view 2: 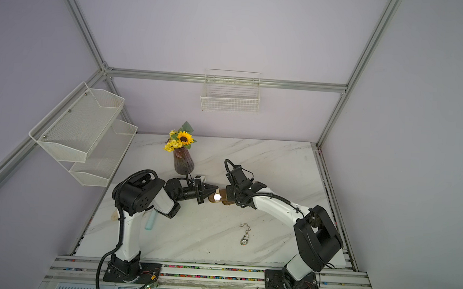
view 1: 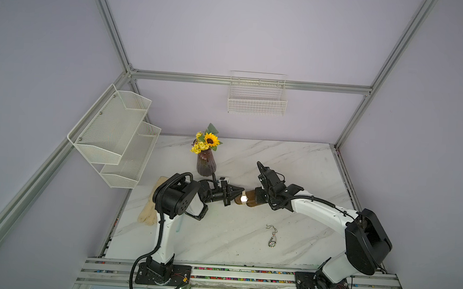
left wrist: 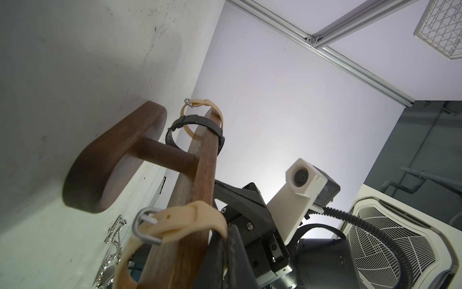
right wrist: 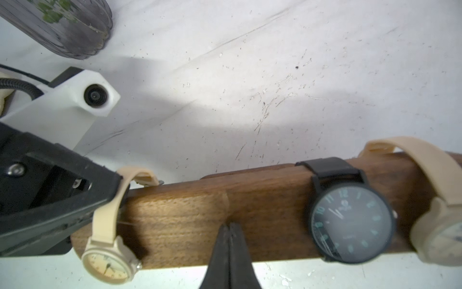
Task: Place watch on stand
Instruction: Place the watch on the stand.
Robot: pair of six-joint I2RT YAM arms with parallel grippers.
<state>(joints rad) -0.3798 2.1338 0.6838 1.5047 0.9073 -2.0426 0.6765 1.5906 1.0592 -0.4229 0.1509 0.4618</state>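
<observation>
Cream watch (right wrist: 107,261) looped round the left end of the stand (right wrist: 185,220), dial up, strap crosswise to the bar, which runs left to right. Left gripper (right wrist: 116,186) pinched onto its strap, far side. Right gripper (right wrist: 229,229) closed, empty, tips touching the bar's middle. White marble table (view 1: 218,242), lilac walls (view 1: 261,27)
</observation>
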